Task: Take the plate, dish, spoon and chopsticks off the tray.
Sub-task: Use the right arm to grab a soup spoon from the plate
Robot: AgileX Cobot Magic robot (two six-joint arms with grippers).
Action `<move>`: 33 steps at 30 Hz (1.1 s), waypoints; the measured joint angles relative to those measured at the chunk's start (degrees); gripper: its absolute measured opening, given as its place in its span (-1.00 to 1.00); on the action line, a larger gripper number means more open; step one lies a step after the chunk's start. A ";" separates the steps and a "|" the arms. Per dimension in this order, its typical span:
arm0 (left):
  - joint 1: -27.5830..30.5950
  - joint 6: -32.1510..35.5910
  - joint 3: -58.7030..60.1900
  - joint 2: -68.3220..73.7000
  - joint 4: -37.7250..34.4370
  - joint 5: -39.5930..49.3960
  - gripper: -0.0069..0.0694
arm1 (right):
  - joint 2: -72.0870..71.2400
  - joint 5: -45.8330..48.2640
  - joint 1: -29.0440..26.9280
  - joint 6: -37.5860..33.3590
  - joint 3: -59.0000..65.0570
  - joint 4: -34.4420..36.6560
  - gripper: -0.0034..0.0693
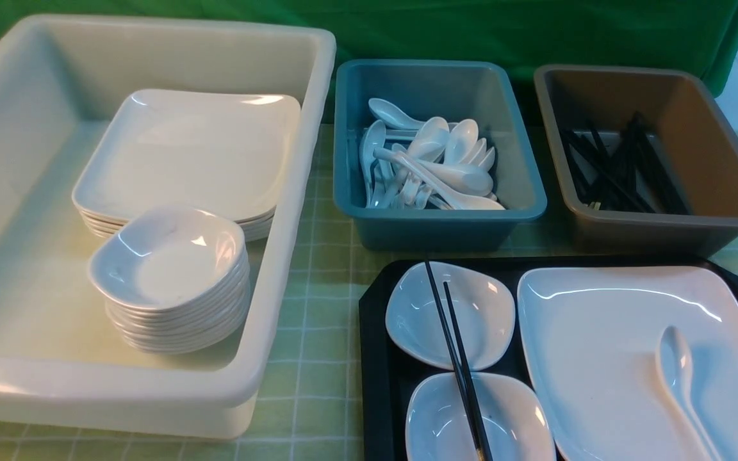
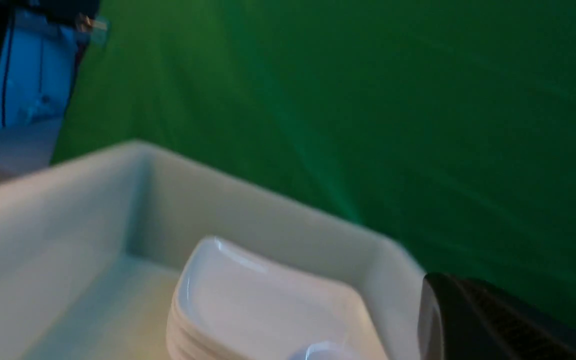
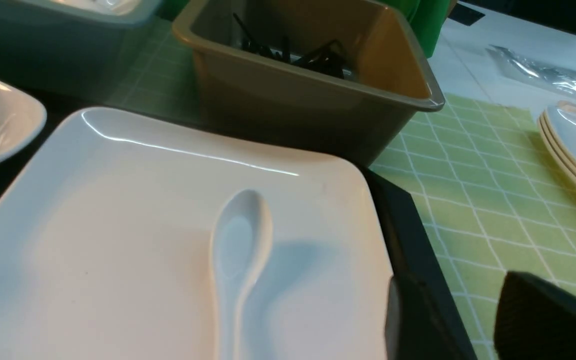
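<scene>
Tray (image 1: 374,384): black, on the green checked cloth (image 1: 318,282) at the robot's right, in front of the blue and brown tubs
Plate (image 1: 599,358): large, white, flat on the tray's right part
Spoon (image 1: 680,365): white, lying in the plate toward its right side, bowl pointing away from the robot
Far dish (image 1: 491,307) and near dish (image 1: 516,426): small, white, one behind the other on the tray's left part
Chopsticks (image 1: 457,352): black pair, resting across both dishes
White tub (image 1: 292,192): at the left, holding a stack of plates (image 1: 202,147) and a stack of small dishes (image 1: 170,256)
Blue tub (image 1: 523,192): holds white spoons
Brown tub (image 1: 715,160): holds black chopsticks
Right gripper (image 3: 455,285): over the tray's right rim just beside the plate, jaws apart, nothing between them
Left gripper (image 2: 473,320): above the white tub, jaws shut, nothing between them
</scene>
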 joint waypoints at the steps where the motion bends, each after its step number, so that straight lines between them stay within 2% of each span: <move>1: 0.00 -0.24 0.00 0.00 -0.45 -2.02 -0.83 | 0.00 0.00 0.00 0.00 0.00 0.00 -0.24; 7: 0.00 -10.86 0.00 0.12 0.32 -20.71 -0.83 | 0.00 -0.80 0.00 0.00 0.00 0.00 -0.24; 9: 0.00 -16.37 -3.30 1.60 2.72 -22.90 -0.83 | 0.00 -2.12 0.00 0.00 0.00 0.00 -0.24; 11: 0.00 -20.33 -8.84 3.54 4.49 -18.33 -0.83 | 0.00 -2.95 0.00 0.11 0.00 0.62 -0.24; 14: 0.00 -23.63 -19.94 8.01 9.17 -4.28 -0.83 | 0.00 -7.57 0.05 3.98 0.00 3.36 -0.24; 17: 0.00 -24.45 -33.68 15.80 13.69 16.64 -0.83 | 0.00 -14.41 0.05 13.17 0.00 7.29 -0.24; 18: 0.00 -23.96 -38.03 19.06 14.08 23.60 -0.83 | 0.00 -16.61 0.05 15.82 0.00 8.25 -0.24; 20: 0.00 -17.58 -49.59 30.35 13.43 45.51 -0.83 | 0.00 -22.86 0.05 24.31 0.00 9.51 -0.24; 23: 0.00 -11.19 -54.65 38.23 11.03 57.73 -0.83 | 0.00 -26.41 0.05 26.12 0.00 9.90 -0.24; 25: 0.00 -4.37 -57.03 48.12 6.98 67.72 -0.83 | 0.00 -28.86 0.05 27.60 0.00 10.09 -0.24; 27: -0.05 1.26 -57.03 54.96 2.56 70.53 -0.83 | 0.00 -31.10 0.05 30.16 0.00 10.14 -0.25; 29: -0.60 5.34 -57.03 59.13 -1.28 70.54 -0.85 | 0.32 -28.12 0.48 33.41 -1.66 10.14 -0.36; 31: -3.04 8.62 -57.39 62.47 -3.73 69.47 -0.86 | 3.50 -16.06 2.79 31.97 -8.07 9.79 -0.69; 32: -3.41 8.86 -57.44 62.75 -3.73 69.29 -0.86 | 3.97 -16.06 2.79 31.97 -8.83 9.73 -0.69; 33: -8.25 10.08 -58.35 65.09 -4.04 67.07 -0.87 | 10.27 -5.25 5.75 25.49 -16.99 9.64 -0.83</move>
